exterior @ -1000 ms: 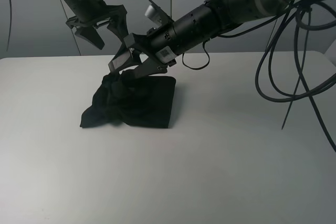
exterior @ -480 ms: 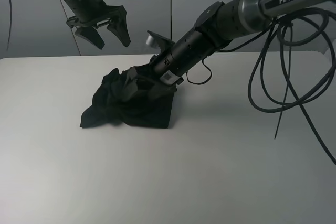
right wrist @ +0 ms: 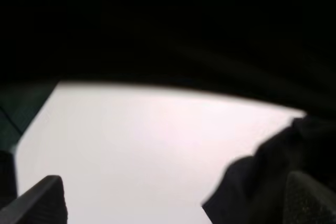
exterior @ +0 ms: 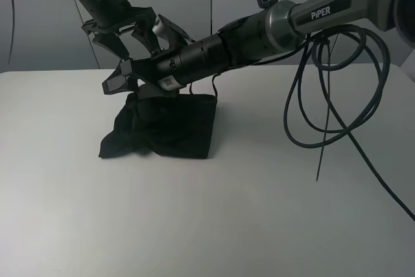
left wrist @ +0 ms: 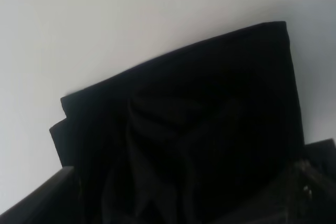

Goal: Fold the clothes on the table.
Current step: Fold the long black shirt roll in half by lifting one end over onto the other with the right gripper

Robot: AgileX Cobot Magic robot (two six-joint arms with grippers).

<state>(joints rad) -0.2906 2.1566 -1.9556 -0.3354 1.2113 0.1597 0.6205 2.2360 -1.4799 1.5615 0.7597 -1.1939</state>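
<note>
Right claw (exterior: 120, 81) now farther left, T-shirt (exterior: 162, 128) print hidden.

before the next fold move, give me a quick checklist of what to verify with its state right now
1. Shirt lying on the table: ok. The black shirt sits bunched on the white table, close to its back edge.
2. Shirt folded flat: not ok. Its left end is lumpy and creased; the right edge looks straight.
3. Right gripper free of cloth: ok. Its open jaws appear to hold nothing, above the shirt's left end.
4. Left gripper clear: ok. It hangs above the shirt with jaws open.
5. Room between the arms: cannot tell. The grippers overlap in the high view; depth is unclear.
6. Printed side position: cannot tell. No print shows.
</note>
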